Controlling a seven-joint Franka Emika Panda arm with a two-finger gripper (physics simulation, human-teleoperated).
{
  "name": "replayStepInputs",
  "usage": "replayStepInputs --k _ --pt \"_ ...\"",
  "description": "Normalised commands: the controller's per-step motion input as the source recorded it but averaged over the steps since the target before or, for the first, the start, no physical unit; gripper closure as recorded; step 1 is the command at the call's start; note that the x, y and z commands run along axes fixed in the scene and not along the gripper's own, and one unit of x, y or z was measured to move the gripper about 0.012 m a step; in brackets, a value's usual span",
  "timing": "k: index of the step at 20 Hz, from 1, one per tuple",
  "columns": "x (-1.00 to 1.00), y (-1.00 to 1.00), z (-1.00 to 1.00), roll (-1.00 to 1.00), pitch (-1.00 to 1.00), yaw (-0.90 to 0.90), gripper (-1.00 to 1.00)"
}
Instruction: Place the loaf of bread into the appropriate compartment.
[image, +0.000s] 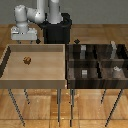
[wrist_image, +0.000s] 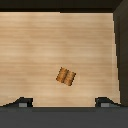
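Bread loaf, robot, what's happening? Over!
Gripper jaws open, empty, above light tray. Loaf of bread alone on tray floor, ungrasped. Nothing in the way.

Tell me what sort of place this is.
Probably a simulated sorting bench: a light wooden tray holding a tiny brown loaf of bread, a dark compartmented organizer alongside, and a white robot arm.

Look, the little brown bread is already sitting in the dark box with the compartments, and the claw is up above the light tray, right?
Not quite. The loaf of bread is not in the dark compartment box; it lies on the floor of the light wooden tray, as the exterior view shows. The claw is indeed above that tray.
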Motion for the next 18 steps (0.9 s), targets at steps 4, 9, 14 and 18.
replayStepInputs --k 4,9,14,18 --pt "0.25 0.00 -0.12 0.00 0.00 0.00 -1.00" --pt "0.00 0.00 -0.60 0.00 0.00 0.00 -1.00" --pt "0.00 0.00 -1.00 0.00 0.00 0.00 -1.00" --pt "0.00 0.00 -1.00 0.00 0.00 0.00 -1.00"
